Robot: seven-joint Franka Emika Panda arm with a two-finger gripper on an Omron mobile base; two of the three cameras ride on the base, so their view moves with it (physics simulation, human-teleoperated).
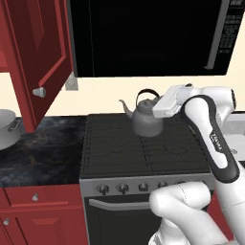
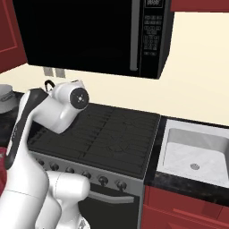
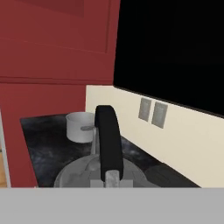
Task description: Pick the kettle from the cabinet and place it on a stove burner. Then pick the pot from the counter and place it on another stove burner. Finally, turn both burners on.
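Observation:
The grey kettle (image 1: 145,119) is upright over the back middle of the stove burners (image 1: 143,148), at or just above the grate. My gripper (image 1: 155,104) reaches in from the right and is shut on the kettle's black arched handle (image 3: 108,140); in the hand view my gripper (image 3: 111,179) sits at the handle's foot above the lid. The pot (image 1: 6,128) stands on the dark counter (image 1: 43,148) to the left of the stove, and the hand view shows the pot (image 3: 80,127) beyond the kettle. The red cabinet door (image 1: 40,57) hangs open above the counter.
A black microwave (image 1: 148,33) hangs low over the stove, close above the kettle and my hand. A row of silver knobs (image 1: 122,188) lines the stove front. A white sink (image 2: 194,152) lies right of the stove. Wall outlets (image 3: 152,111) are behind the counter.

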